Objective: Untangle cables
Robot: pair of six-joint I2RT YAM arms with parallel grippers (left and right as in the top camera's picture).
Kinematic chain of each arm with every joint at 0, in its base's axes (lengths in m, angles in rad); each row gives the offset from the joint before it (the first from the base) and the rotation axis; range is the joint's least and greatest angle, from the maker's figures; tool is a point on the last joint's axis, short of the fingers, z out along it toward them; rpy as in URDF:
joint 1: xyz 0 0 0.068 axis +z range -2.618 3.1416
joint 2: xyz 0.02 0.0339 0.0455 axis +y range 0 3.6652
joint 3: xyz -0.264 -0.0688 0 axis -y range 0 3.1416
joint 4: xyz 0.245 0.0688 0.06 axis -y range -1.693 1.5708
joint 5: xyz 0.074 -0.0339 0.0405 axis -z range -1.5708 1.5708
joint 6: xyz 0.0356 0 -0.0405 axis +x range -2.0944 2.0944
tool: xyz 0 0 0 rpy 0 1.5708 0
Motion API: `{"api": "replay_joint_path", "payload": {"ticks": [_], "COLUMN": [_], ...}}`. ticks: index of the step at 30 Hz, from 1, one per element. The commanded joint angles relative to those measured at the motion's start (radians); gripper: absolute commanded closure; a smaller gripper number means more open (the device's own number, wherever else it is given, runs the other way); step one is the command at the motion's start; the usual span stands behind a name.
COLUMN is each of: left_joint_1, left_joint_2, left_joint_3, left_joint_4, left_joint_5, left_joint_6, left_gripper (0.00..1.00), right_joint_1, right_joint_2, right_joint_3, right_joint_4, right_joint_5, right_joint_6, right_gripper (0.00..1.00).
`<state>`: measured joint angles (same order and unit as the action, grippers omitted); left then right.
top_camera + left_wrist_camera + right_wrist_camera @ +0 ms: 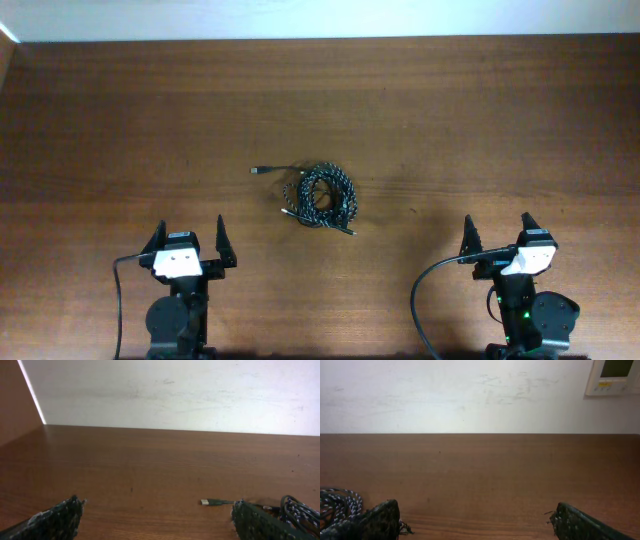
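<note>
The cables lie in one tangled coil [320,195] at the middle of the wooden table: a braided black-and-white speckled cable wound with a thin black one. A plug end [258,170] sticks out to the coil's upper left; it also shows in the left wrist view [206,502]. The speckled loops show at the right edge of the left wrist view [300,510] and the left edge of the right wrist view [337,500]. My left gripper [189,238] and right gripper [497,233] are both open and empty, near the table's front edge, well apart from the coil.
Thick black wires [425,290] run from the two arm bases at the front edge. A white wall [470,395] stands behind the table's far edge, with a small wall panel [612,377] at the right.
</note>
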<state>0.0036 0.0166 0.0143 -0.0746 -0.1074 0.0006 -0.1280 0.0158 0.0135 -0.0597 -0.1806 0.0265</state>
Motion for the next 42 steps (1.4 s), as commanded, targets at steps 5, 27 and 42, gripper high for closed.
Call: {"api": "replay_joint_path", "payload": {"ticks": [5, 27, 42], "left_joint_1": [0.006, 0.006, 0.006], "left_joint_2": [0.002, 0.010, 0.011], "left_joint_3": [-0.005, -0.005, 0.002], "left_joint_4": [0.002, 0.005, 0.070], "left_joint_5": [-0.019, -0.019, 0.494], "left_joint_6": [0.016, 0.015, -0.059], "left_gripper": [0.01, 0.01, 0.01], "right_joint_1": [0.011, 0.011, 0.011], "right_joint_2": [-0.011, -0.011, -0.011], "right_joint_3": [-0.008, -0.008, -0.008], "right_joint_4": [-0.003, -0.003, -0.003], "right_joint_5": [0.008, 0.008, 0.008], "right_joint_6": [0.008, 0.008, 0.008], "right_gripper": [0.01, 0.01, 0.01]}}
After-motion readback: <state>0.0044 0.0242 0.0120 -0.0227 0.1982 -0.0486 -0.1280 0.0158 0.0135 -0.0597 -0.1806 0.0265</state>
